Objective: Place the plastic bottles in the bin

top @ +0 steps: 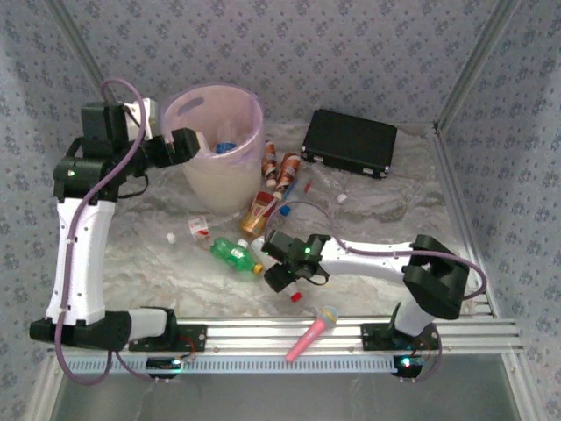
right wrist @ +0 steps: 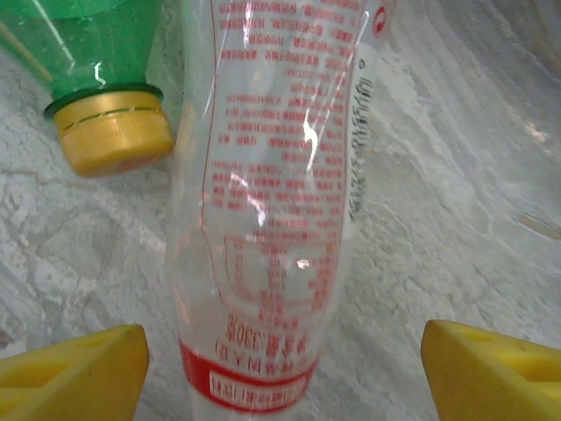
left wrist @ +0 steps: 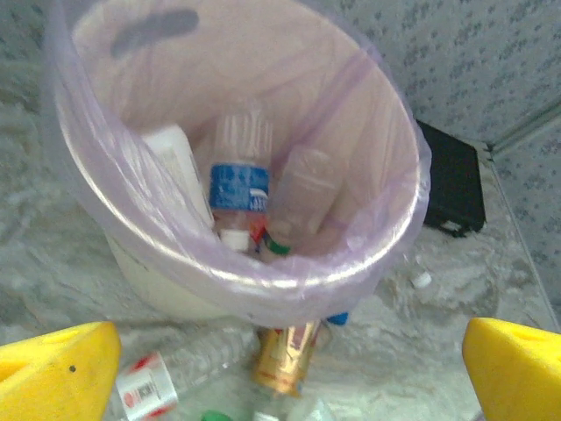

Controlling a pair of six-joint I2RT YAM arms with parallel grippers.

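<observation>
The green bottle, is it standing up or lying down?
Lying down. The green bottle rests on its side on the table, its yellow cap pointing sideways.

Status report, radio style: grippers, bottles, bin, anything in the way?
Left gripper open at bin rim. Right gripper open astride clear bottle. Green bottle close alongside. Several bottles already binned.

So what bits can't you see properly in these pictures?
- Right wrist view: the clear bottle runs off the top and bottom edges, so its cap is cut off. The green bottle is cut by the top edge.
- Left wrist view: the near rim of the bin hides part of the inside.
- Top view: the right gripper covers most of that clear bottle, and the labels are too small to read.
</observation>
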